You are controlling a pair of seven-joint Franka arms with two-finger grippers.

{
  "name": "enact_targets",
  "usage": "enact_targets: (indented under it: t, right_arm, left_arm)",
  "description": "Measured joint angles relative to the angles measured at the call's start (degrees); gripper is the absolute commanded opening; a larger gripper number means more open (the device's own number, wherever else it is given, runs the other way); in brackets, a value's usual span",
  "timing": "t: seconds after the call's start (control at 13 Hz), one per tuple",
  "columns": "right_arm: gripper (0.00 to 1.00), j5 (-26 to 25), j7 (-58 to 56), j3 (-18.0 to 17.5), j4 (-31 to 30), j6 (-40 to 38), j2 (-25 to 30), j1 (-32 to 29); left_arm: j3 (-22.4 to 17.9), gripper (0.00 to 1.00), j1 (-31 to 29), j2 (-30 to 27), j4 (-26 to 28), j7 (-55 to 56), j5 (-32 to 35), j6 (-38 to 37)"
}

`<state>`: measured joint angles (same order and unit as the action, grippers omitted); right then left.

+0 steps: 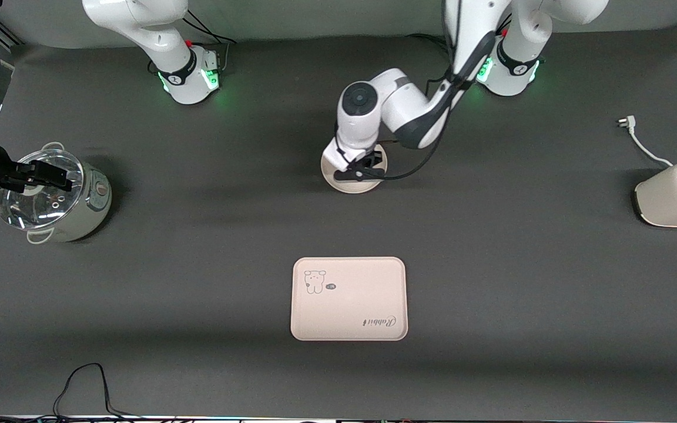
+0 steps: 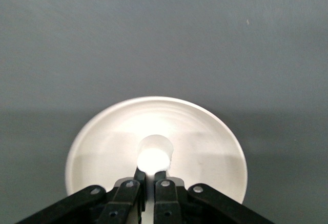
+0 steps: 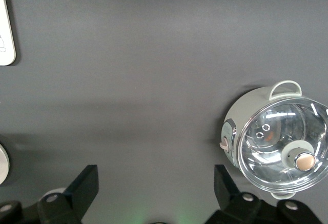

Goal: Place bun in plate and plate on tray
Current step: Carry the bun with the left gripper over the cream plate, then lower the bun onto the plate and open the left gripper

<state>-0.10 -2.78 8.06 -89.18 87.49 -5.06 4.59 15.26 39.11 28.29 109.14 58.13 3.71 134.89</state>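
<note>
Bun [image 2: 154,157] between left gripper [image 2: 149,175] fingers, partly hiding plate [image 1: 347,185].

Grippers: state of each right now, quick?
Left gripper: shut on the bun, over the plate.
Right gripper: open, holding nothing, beside the pot at the right arm's end of the table.
</note>
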Motion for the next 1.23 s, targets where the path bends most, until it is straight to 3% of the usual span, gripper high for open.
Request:
enact_targets:
  t: [0.08, 0.15, 0.23, 1.23]
  right_arm:
    - [1.0, 0.0, 0.0, 0.0, 0.0, 0.0, 0.0, 0.0]
    - [1.0, 0.0, 0.0, 0.0, 0.0, 0.0, 0.0, 0.0]
    - [1.0, 0.0, 0.0, 0.0, 0.0, 0.0, 0.0, 0.0]
    - [1.0, 0.0, 0.0, 0.0, -0.2, 0.0, 0.0, 0.0]
  left_arm:
    - [0.0, 0.34, 0.7, 1.7, -0.9, 0.9, 0.4, 0.5]
    - [-0.1, 0.78, 0.9, 2.8, -1.3, 1.1, 0.6, 0.7]
    - [-0.3, 1.0, 0.9, 3.4, -1.6, 1.2, 0.7, 0.7]
    - [-1.2, 1.0, 0.7, 3.3, -2.6, 1.2, 1.3, -1.3]
